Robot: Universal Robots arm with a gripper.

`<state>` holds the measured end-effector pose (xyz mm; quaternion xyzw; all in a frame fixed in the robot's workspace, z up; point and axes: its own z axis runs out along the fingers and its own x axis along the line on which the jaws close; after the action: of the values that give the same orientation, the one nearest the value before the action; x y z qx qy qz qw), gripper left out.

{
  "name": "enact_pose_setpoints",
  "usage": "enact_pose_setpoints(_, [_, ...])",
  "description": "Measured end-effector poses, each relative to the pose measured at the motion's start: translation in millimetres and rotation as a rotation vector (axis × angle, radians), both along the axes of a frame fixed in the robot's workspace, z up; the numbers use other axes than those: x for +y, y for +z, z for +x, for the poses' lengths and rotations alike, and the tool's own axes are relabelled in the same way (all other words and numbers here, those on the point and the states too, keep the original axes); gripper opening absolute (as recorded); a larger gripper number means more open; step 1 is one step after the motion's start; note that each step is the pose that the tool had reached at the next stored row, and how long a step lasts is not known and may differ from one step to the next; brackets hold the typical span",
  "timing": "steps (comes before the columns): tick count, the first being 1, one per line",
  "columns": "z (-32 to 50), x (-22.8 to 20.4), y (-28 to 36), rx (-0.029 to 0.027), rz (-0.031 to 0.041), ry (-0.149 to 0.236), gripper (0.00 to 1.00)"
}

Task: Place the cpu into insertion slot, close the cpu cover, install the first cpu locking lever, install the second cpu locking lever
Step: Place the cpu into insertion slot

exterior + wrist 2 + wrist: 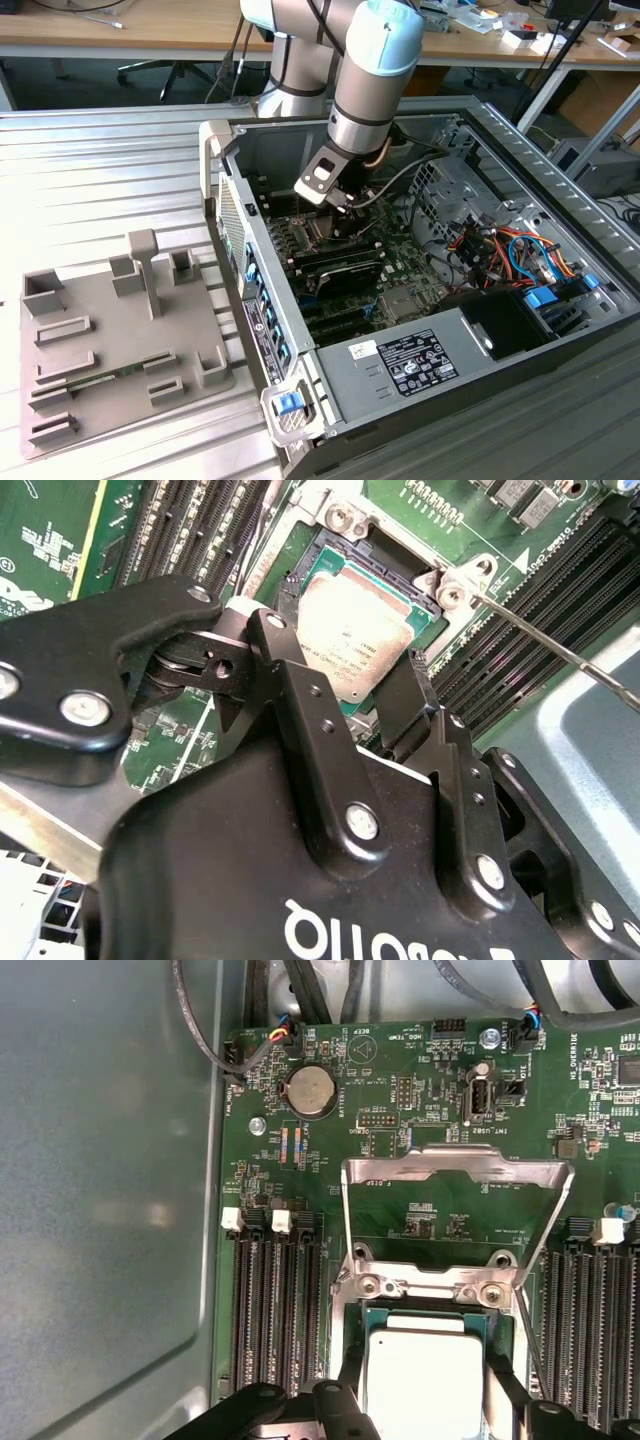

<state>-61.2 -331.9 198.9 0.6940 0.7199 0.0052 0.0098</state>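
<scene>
Down inside the computer case [250, 250], exterior view: the arm [375, 90] hides the socket, and the hand [340, 205] hangs low over the motherboard [405, 285]. Second wrist view: the cpu [350, 620], square and dull silver-grey, lies flat in the socket, face up, near edge covered by the hand. Gripping or merely flanking it, I cannot tell. First wrist view: the cpu cover [455, 1165] is swung open beyond the cpu, whose near side is cut off.

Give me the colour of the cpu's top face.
The cpu is pale silver-grey metal; the second wrist view shows it best.
</scene>
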Motion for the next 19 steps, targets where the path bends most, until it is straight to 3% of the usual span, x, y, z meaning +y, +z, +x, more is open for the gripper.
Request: enact_pose_setpoints(19, [0.0, 0.2, -2.8, -0.0005, -0.0005, -0.007, 0.55])
